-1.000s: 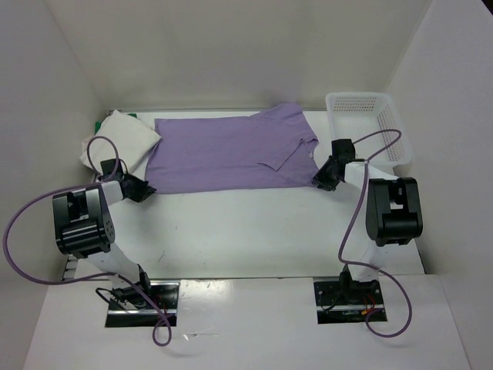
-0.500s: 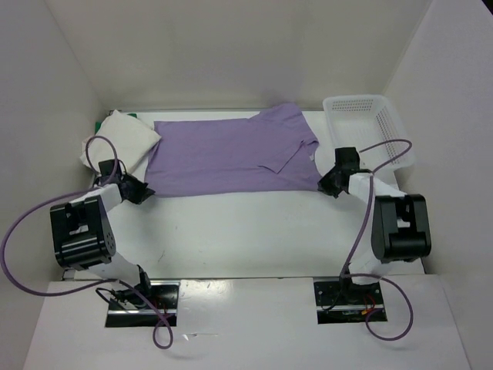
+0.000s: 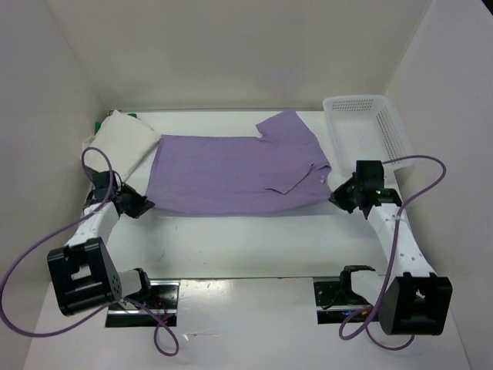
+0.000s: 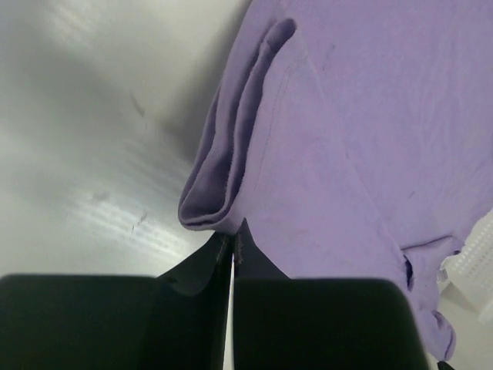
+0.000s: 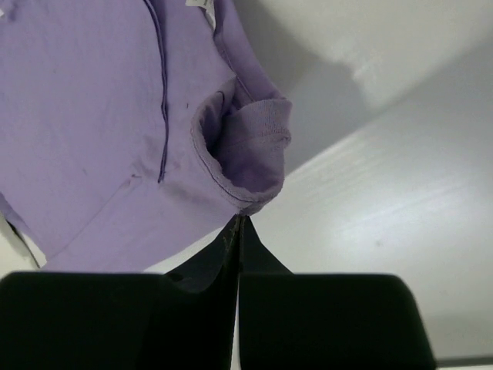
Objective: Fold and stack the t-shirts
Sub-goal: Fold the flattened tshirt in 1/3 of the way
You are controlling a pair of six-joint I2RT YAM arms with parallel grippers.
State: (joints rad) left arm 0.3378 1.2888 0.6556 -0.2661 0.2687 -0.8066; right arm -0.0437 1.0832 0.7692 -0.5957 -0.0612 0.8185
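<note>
Pulled back toward their bases over the past second, both arms are seen with the lavender t-shirt [image 3: 231, 173] drawn nearer across the tabletop [image 3: 246, 239] and stretched wider. The left gripper [image 3: 146, 204] is closed on the shirt's near-left corner, where a rolled fold of cloth is pinched between the shut jaws in the left wrist view. The right gripper [image 3: 336, 194] is clamped on the near-right corner, at a ribbed hem curled over its tips. A small white tag [image 5: 196, 4] is cut off at the frame edge, its writing unreadable. The white t-shirt [image 3: 123, 142] is piled at far left, over the green t-shirt [image 3: 100, 123]. The perforated basket [image 3: 362, 104] is set at far right.
</note>
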